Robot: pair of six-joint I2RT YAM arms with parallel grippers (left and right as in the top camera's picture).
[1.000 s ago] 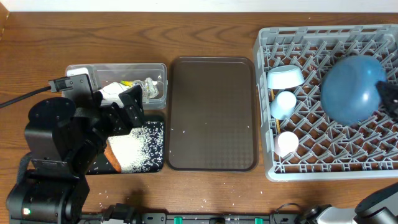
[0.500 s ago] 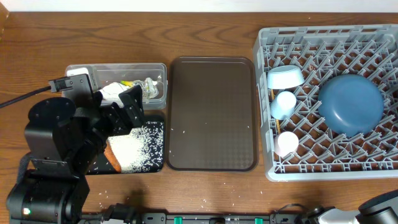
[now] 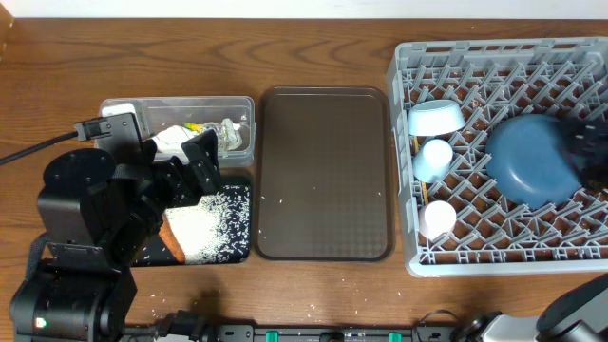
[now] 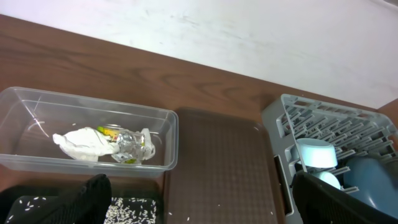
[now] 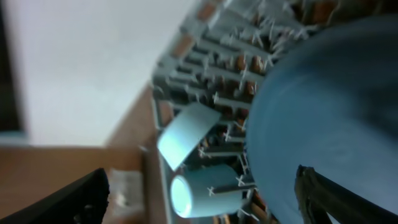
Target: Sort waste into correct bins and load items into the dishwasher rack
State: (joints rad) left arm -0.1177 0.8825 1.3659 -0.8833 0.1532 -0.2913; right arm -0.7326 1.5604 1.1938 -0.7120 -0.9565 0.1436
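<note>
Grey plastic fills the right of the overhead view, where the dishwasher rack (image 3: 494, 66) is cut off by the frame edge and the right hand (image 3: 589, 144) shows only as a dark blur over the rim of the dark-blue plate (image 3: 527, 161). Its wrist camera is smeared, yet we see its fingers (image 5: 74, 202) spread wide and the plate lying in the rack, not gripped. Along the rack's left side sit the pale-blue bowl (image 3: 435, 119), the light-blue cup (image 3: 433, 159) and the white cup (image 3: 438, 218). The left arm (image 3: 90, 218) hides much of the black tray (image 3: 147, 252); the part we can see holds white rice (image 3: 214, 223) and an orange sliver of the carrot (image 3: 173, 244). The left hand (image 4: 202, 186) hangs empty, fingers well apart. The clear tub (image 4: 171, 140) holds the crumpled white paper (image 4: 79, 142), the foil wrapper (image 4: 129, 144) and the yellow-green packet (image 4: 111, 131). Between bins and rack lies the brown serving tray (image 3: 323, 171), a few grains on it.
</note>
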